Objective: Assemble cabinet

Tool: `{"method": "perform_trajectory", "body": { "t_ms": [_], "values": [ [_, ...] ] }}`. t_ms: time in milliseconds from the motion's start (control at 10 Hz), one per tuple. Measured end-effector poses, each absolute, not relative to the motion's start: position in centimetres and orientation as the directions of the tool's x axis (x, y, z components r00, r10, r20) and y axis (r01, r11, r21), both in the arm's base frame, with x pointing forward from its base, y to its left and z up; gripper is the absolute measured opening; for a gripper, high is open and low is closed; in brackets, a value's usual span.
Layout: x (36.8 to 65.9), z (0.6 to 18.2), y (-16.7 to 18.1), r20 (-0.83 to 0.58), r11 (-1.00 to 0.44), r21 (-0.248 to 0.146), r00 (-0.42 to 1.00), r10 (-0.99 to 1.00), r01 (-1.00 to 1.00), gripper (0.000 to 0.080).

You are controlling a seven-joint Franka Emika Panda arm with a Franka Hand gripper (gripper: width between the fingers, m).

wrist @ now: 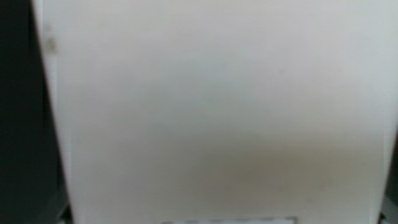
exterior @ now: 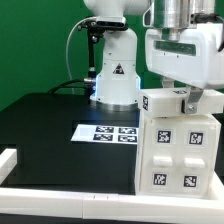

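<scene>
A green backdrop point(exterior: 35, 40) closes the scene behind a black tabletop point(exterior: 50, 130), on which the marker board point(exterior: 105, 132) lies flat, while a low white border rail point(exterior: 60, 192) edges the near side under even light.

We observe the arm's base point(exterior: 114, 75), a white column with a black triangular mark, standing at the rear of the exterior view, with a white link rising from it out of frame. The wrist and hand housing point(exterior: 180, 52) occupy the upper part of the exterior view's right, pointing straight down. The gripper point(exterior: 183, 93) hangs below the housing; one silver-grey finger point(exterior: 190, 96) is visible reaching downward. Finger separation cannot be determined from either view. The wrist view shows only slivers of the fingers at its bottom corners.
</scene>
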State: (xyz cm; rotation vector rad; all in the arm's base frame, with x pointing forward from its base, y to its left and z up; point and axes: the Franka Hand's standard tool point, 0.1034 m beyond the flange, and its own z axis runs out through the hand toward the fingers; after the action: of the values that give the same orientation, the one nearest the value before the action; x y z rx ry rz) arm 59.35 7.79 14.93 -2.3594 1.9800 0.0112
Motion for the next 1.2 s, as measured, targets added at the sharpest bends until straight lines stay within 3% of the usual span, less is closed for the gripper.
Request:
{"method": "perform_trajectory", "body": {
  "t_ms": [200,400,500,800,1100,1200],
  "values": [
    [59.3,14.91,7.72,-0.059,-0.016,-0.032,0.017,-0.998,-0.999,0.0536],
    [59.32,14.99,7.8,-0.104,0.308,-0.001,-0.306,-0.946,-0.951,0.0537],
    [59.65,15.06,7.95,-0.118,0.409,-0.01,-0.405,-0.907,-0.913,0.0537],
    [59.69,15.09,7.99,-0.129,0.431,-0.004,-0.427,-0.895,-0.902,0.0537],
    [59.76,14.89,7.8,-0.164,0.44,-0.038,-0.429,-0.888,-0.897,0.0538],
    [59.78,14.85,7.9,-0.163,0.439,-0.038,-0.427,-0.889,-0.898,0.0714]
  ]
}}
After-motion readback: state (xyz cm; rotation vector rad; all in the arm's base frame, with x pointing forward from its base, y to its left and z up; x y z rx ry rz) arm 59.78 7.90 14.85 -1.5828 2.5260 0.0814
